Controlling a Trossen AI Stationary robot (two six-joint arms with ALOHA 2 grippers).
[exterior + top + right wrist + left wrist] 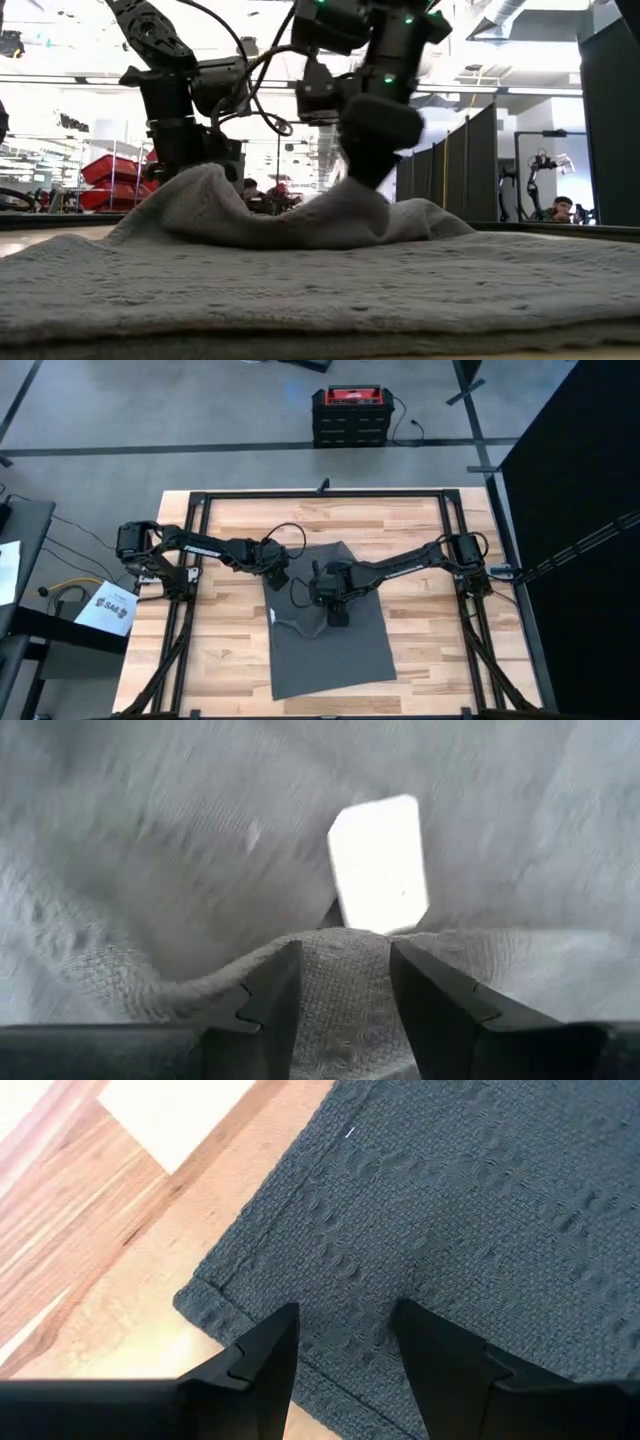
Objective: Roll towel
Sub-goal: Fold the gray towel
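Dark grey towel [335, 630] is lying spread on the wooden table [430, 650], its far portion bunched into raised folds. The right pincer [340, 990] is pressing down near the middle of the cloth, its two fingers standing apart around a ridge of fabric that is rising between them (seen in the right wrist view). The left pincer [345, 1345] is hovering just over the towel's far left corner, its fingers standing moderately apart with only flat cloth showing between them and the hemmed edge just beneath. In the low view, the towel is humping up at each pincer and sagging between them.
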